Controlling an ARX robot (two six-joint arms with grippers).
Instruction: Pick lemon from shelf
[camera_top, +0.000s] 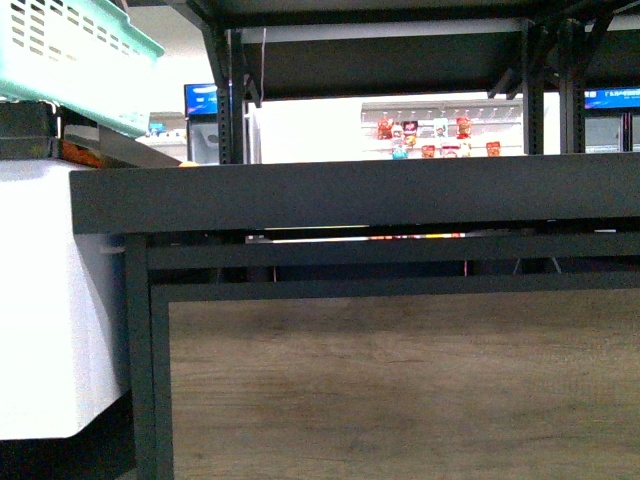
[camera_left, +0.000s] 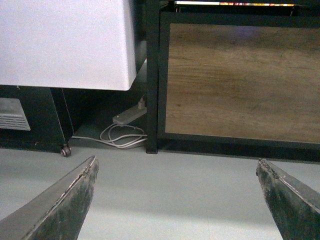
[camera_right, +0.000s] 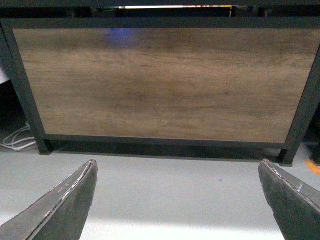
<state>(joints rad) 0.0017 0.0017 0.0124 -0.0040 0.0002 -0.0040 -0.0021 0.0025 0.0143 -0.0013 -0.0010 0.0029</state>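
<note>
black metal shelf (camera_top: 350, 195) filling the front view, lemon hidden from every view, left gripper (camera_left: 176, 165) and right gripper (camera_right: 176, 165) both spread wide, empty, low before the shelf's wood panel (camera_right: 165, 82)

Left claw (camera_left: 176, 162) and right claw (camera_right: 176, 164), both gaping wide, empty.

Blk shelf (camera_top: 350, 195) w/ brown woodgrain panel (camera_top: 400, 390), teal basket (camera_top: 95, 48)

Shelf (camera_top: 350, 195) front, low viewpoint.
Tray edge spans the view, panel (camera_top: 400, 385) below it. Cabinet (camera_top: 40, 300) just left of shelf, basket (camera_top: 80, 50) above; power strip (camera_left: 127, 116) on floor (camera_left: 175, 190) between cabinet and shelf.
</note>
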